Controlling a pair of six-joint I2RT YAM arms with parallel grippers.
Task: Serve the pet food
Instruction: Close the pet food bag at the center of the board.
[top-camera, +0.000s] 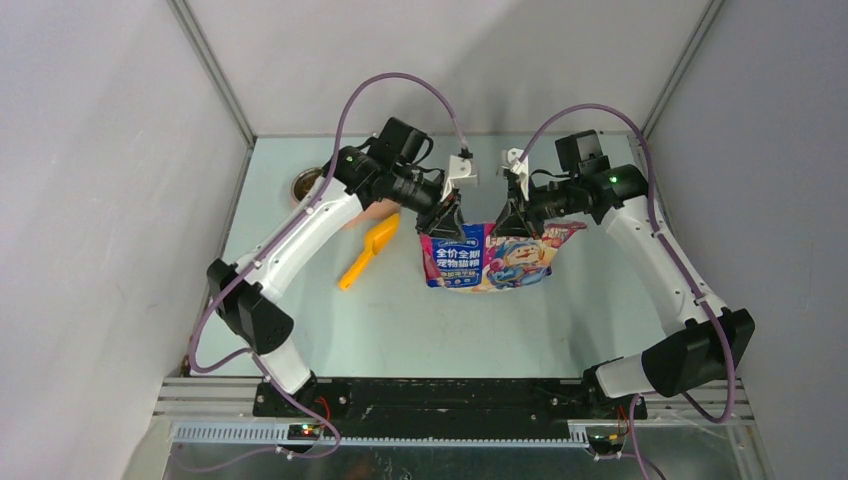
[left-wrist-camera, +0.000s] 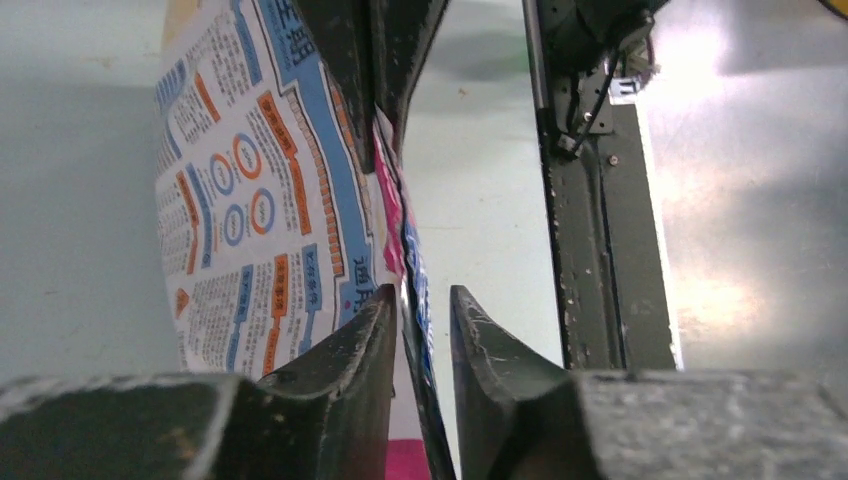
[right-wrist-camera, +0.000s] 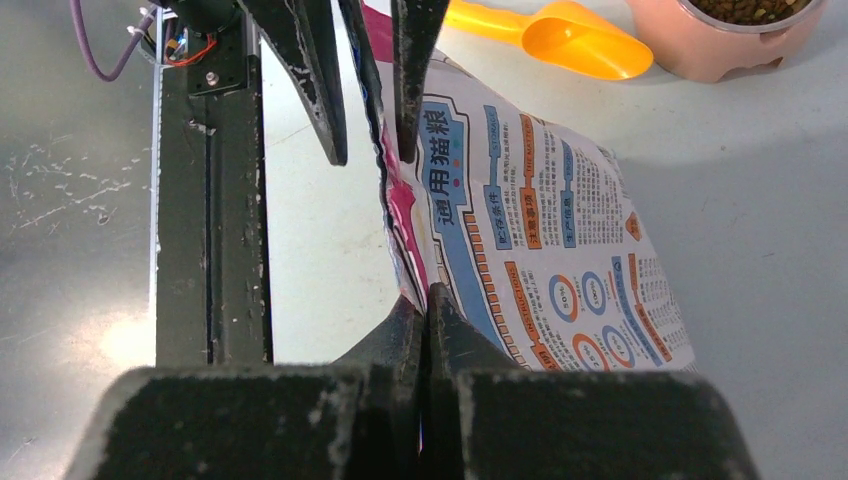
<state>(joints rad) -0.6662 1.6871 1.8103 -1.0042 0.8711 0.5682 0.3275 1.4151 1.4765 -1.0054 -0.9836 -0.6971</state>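
Right gripper (right-wrist-camera: 428, 298): jaws clamped on pet food bag (top-camera: 485, 262) top edge. Left gripper (left-wrist-camera: 422, 300): jaws slightly apart astride it. Close left fully before pulling the mouth open; keep bag upright.

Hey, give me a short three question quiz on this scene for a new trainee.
1. True or false: the right gripper is shut on the cat food bag.
2. Where is kibble visible? A: in a glass jar; B: in the pink feeder; C: on a plate.
3. In the top view, which side of the bag is the orange scoop on?
Key: 1 true; 2 B; 3 left.
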